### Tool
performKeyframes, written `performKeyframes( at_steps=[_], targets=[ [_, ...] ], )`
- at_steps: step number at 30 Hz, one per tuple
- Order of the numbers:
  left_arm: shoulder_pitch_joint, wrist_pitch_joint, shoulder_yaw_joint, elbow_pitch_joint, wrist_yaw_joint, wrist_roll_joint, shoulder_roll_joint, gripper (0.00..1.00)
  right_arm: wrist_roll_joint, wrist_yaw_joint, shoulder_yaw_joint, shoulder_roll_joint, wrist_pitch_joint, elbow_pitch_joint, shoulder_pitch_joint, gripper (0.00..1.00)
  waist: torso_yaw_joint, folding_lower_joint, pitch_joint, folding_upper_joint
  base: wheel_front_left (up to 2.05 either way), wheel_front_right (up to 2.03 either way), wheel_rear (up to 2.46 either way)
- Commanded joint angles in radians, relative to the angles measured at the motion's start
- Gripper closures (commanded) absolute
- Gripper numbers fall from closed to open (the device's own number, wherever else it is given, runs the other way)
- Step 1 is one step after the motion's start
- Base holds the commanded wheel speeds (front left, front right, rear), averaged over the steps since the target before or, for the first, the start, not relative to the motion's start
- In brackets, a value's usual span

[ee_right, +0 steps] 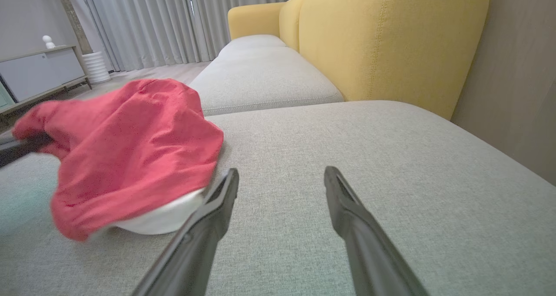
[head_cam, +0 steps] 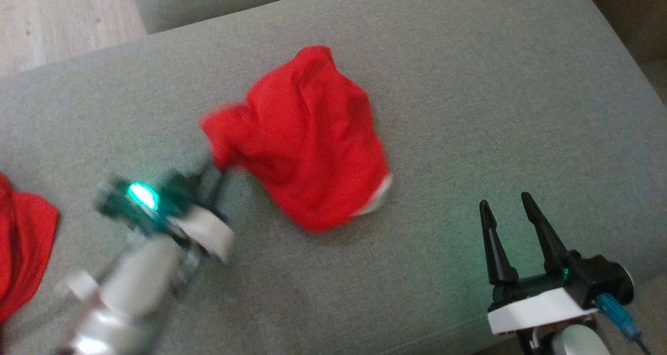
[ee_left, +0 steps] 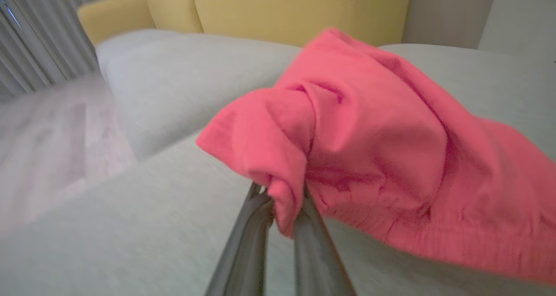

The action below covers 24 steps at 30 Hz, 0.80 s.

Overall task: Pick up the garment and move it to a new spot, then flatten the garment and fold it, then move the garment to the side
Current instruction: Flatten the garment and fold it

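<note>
the garment, a red piece with a white edge showing at one end, lies bunched in a loose heap near the middle of the grey cushion. it looks light, soft and limp, so it should drape and slide easily over the cushion's weave, hanging from whatever point is pinched instead of holding any shape. a hem or corner makes the best hold, since a pinch in the bulk would only lift a wad.

the left gripper, blurred in the head view, sits at the garment's corner toward the cushion's left part; its fingers are nipped narrowly together on a fold of the red cloth. the right gripper rests over the cushion's near right part, fingers spread wide and holding nothing.

a second red cloth lies at the cushion's far left edge and could get caught up if the garment is dragged that way. the yellow backrest rises along the cushion's right side, and wooden floor shows beyond its far left corner.
</note>
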Motion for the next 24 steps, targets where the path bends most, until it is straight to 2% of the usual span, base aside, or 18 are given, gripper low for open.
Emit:
performKeyframes(
  at_steps=[1, 4, 7, 8, 9, 12, 15, 17, 20, 21, 24],
  targets=[
    [-0.084, 0.002, 0.044, -0.038, 0.008, 0.014, 0.052, 1.0, 0.009, -0.001, 0.02, -0.007, -0.006, -0.031, -0.034, 0.0, 0.002, 0.0, 0.004, 0.0, 0.0, 0.0, 0.0],
    [-0.188, 0.047, 0.053, -0.062, -0.004, 0.042, 0.13, 1.0, 0.011, -0.001, 0.023, -0.007, -0.006, -0.031, -0.039, 0.0, 0.007, 0.0, 0.021, 0.0, 0.0, 0.0, 0.0],
    [-0.294, 0.078, 0.063, -0.062, -0.027, 0.035, 0.15, 1.0, 0.01, -0.001, 0.028, -0.007, -0.006, -0.031, -0.052, 0.0, 0.019, 0.0, 0.044, 0.0, 0.0, 0.0, 0.0],
    [-0.324, 0.079, 0.065, -0.052, -0.033, 0.029, 0.149, 0.87, 0.009, -0.001, 0.033, -0.007, -0.006, -0.029, -0.057, 0.0, 0.023, 0.0, 0.052, 0.0, 0.0, 0.0, 0.0],
    [-0.346, 0.079, 0.066, -0.038, -0.039, 0.02, 0.145, 0.0, 0.008, -0.001, 0.039, -0.007, -0.006, -0.028, -0.063, 0.0, 0.025, 0.0, 0.057, 0.0, 0.0, 0.0, 0.0],
    [-0.383, 0.058, 0.058, 0.004, -0.042, 0.016, 0.125, 0.0, 0.01, -0.001, 0.044, -0.007, -0.006, -0.023, -0.076, 0.0, 0.039, 0.0, 0.062, 0.0, 0.0, 0.0, 0.0],
    [-0.352, 0.016, 0.071, 0.022, 0.004, 0.009, 0.094, 0.0, 0.013, -0.001, 0.044, -0.007, -0.006, -0.019, -0.076, 0.0, 0.059, 0.0, 0.05, 0.0, 0.0, 0.0, 0.0],
    [-0.295, -0.001, 0.081, 0.011, 0.041, 0.001, 0.072, 0.0, 0.013, -0.001, 0.042, -0.007, -0.006, -0.017, -0.07, 0.0, 0.077, 0.0, 0.039, 0.0, 0.0, 0.0, 0.0],
    [-0.175, -0.009, 0.097, -0.033, 0.073, -0.022, 0.037, 0.0, 0.012, -0.001, 0.041, -0.007, -0.006, -0.014, -0.061, 0.0, 0.108, 0.0, 0.024, 0.0, 0.0, 0.0, 0.0],
    [-0.092, -0.01, 0.105, -0.075, 0.092, -0.024, 0.026, 0.0, 0.012, -0.001, 0.042, -0.007, -0.006, -0.015, -0.059, 0.0, 0.125, 0.0, 0.022, 0.0, 0.0, 0.0, 0.0],
    [0.011, -0.01, 0.112, -0.106, 0.101, -0.024, 0.018, 0.0, 0.009, -0.001, 0.048, -0.007, -0.006, -0.017, -0.065, 0.0, 0.142, 0.0, 0.027, 0.0, 0.0, 0.0, 0.0]
  ],
)
